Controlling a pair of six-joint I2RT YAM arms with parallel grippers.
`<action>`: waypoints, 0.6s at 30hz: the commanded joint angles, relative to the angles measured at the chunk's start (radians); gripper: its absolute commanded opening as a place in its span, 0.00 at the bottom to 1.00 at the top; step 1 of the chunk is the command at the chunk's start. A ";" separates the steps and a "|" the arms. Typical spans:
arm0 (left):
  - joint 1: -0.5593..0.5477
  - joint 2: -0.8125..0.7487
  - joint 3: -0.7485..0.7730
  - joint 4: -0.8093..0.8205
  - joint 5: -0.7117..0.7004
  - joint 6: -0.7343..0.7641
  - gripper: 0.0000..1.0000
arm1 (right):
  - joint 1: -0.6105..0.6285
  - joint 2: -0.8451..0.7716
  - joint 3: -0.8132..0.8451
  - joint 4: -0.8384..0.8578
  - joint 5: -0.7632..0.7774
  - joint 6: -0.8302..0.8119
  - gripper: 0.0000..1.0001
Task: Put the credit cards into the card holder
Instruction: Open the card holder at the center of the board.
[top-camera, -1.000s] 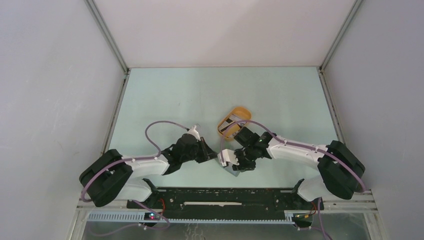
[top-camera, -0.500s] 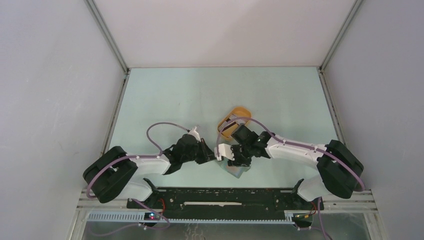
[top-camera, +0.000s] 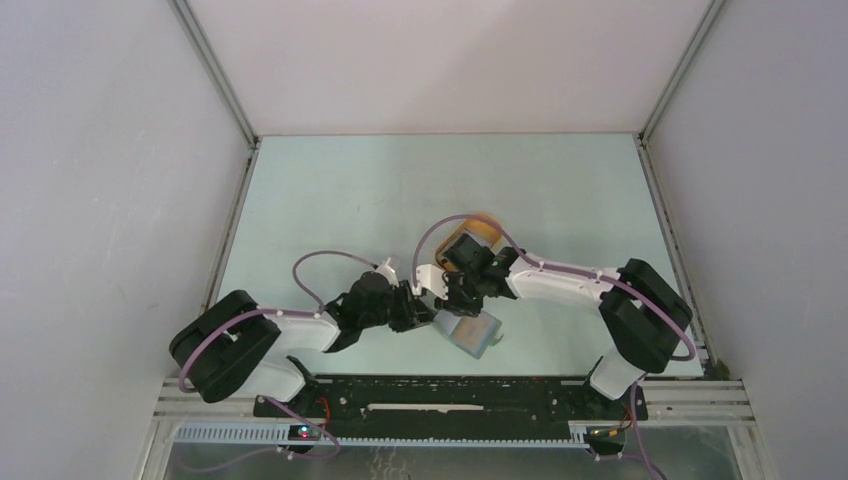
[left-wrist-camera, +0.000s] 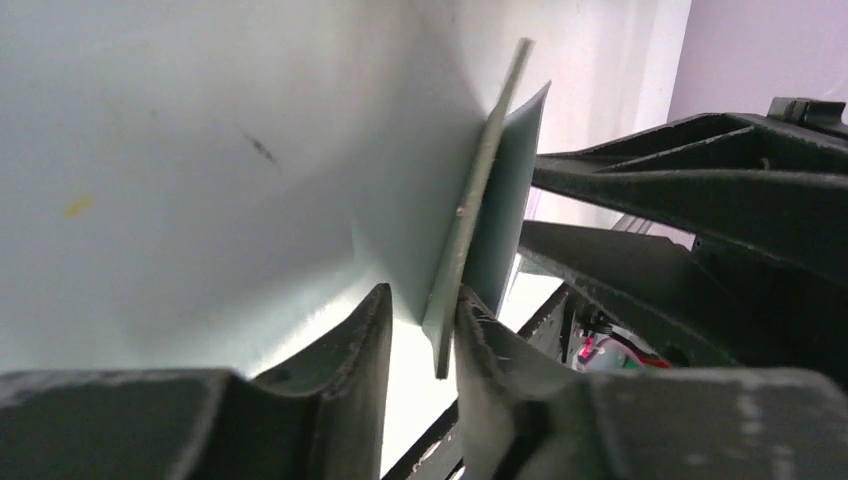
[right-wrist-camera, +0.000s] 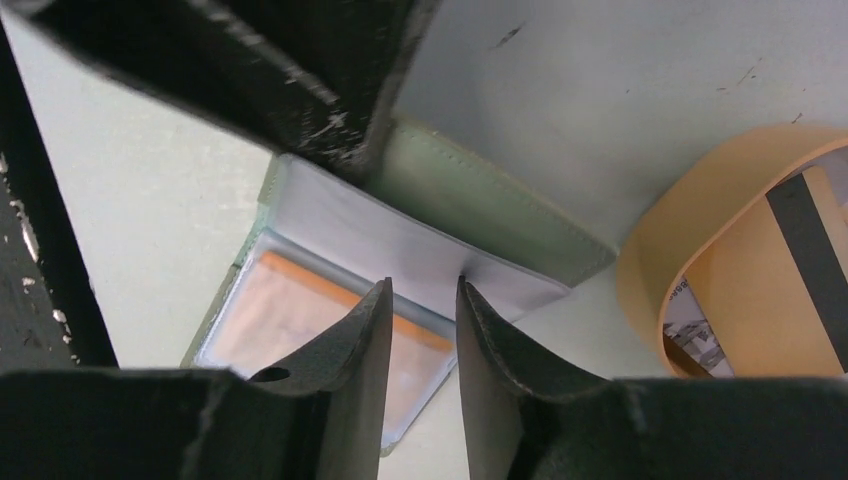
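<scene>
Fingertips (left-wrist-camera: 368, 330) of the left gripper (left-wrist-camera: 420, 312) stand narrowly parted around the raised flap edge of the card holder (left-wrist-camera: 505, 180), seemingly not pinching it. The right gripper (right-wrist-camera: 422, 300), also slightly apart and empty, hangs just above the holder's clear sleeves, and just beside it credit cards (right-wrist-camera: 790, 290) lie flat in the orange tray (right-wrist-camera: 655, 250). Thin, stiff, light and slick, they look best nipped by a lifted edge, while the limp flap wants holding at its rim.
</scene>
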 joint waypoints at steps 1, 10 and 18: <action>0.018 -0.033 -0.070 0.114 0.035 -0.046 0.41 | -0.012 0.043 0.068 -0.028 0.017 0.068 0.36; 0.025 -0.048 -0.097 0.214 0.086 -0.042 0.59 | -0.039 0.111 0.118 -0.093 -0.057 0.104 0.29; 0.024 0.025 -0.069 0.239 0.118 -0.044 0.59 | -0.077 0.121 0.137 -0.131 -0.138 0.119 0.29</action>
